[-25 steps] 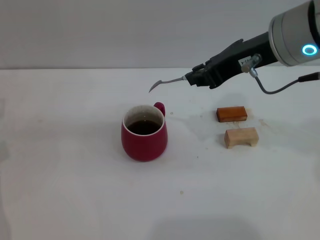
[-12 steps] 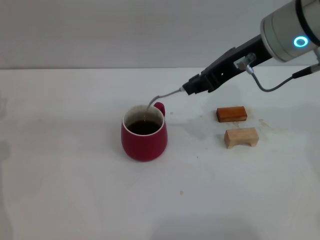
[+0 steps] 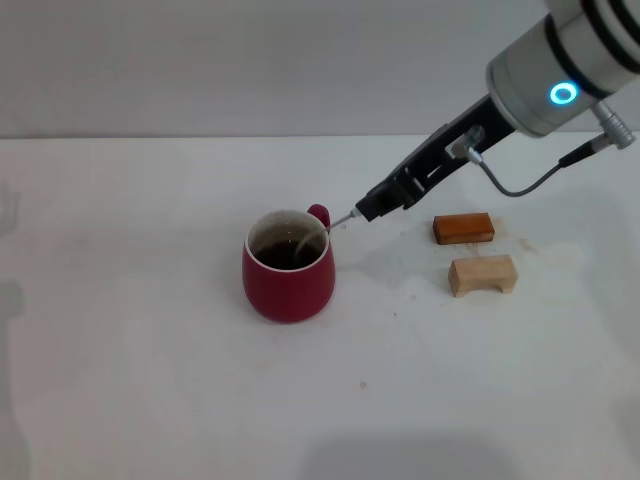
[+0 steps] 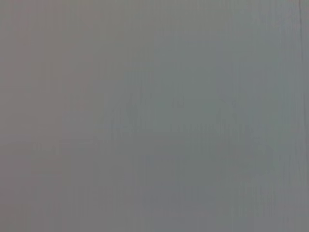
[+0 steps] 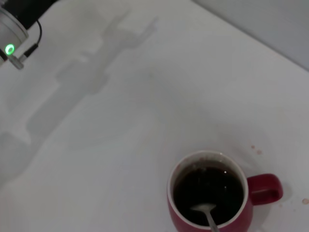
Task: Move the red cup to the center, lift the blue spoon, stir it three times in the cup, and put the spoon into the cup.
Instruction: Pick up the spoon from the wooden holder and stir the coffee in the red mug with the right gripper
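The right hand [image 3: 368, 209], a dark narrow jaw at the end of the grey arm, is clenched on the handle end of the slim blue spoon [image 3: 341, 219] and sits just beside the mug's loop handle, above the white surface [image 3: 150, 350]. Compared with a second ago the hand has come down and toward the mug: then it held the spoon in the air behind the mug, bowl clear of the rim. Half a second ago the bowl was just at the rim. Now the grey metal bowl is down inside the rounded dark red ceramic mug [image 3: 288, 266], in the dark liquid; the right wrist view shows the bowl [image 5: 202, 209] lying under the surface of the liquid near the wall opposite the far rim, shaft leaning out over the rim. Blue of the handle is hidden by the hand; only the grey shaft shows.

Mug stands upright around the middle of the surface, same spot as before, handle pointing back and to the right.

Orange-brown wooden block [image 3: 463, 228] and tan wooden block [image 3: 483, 274] lie to the right of the mug, well apart from it, one behind the other, unmoved.

Left hand is not seen in the head view; the left wrist view shows only flat grey.
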{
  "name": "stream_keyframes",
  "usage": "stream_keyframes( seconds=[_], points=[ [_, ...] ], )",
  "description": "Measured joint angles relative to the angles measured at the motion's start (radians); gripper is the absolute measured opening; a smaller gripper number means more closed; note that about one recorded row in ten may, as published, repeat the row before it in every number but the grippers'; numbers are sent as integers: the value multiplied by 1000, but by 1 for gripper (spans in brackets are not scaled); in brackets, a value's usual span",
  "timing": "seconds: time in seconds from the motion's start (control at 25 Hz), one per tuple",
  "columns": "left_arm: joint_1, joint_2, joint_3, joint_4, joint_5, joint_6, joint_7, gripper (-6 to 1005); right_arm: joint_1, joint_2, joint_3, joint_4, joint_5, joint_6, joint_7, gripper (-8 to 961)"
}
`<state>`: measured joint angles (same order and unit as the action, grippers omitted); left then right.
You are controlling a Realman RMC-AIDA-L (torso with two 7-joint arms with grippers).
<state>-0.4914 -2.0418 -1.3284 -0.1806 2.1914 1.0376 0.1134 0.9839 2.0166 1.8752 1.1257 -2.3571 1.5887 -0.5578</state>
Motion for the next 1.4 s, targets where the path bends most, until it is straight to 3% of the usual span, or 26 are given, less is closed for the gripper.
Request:
stream_keyframes(
  seconds=[0.68,1.4],
  points=[
    [-1,-2,0,0,-4,5,-7,825,144,7,-6,-307,-61,-147,-103,157],
    [-3,-6,-9,0,-4,20,-36,824,221,38,-68,-394,-87,-176,-115,157]
  ],
)
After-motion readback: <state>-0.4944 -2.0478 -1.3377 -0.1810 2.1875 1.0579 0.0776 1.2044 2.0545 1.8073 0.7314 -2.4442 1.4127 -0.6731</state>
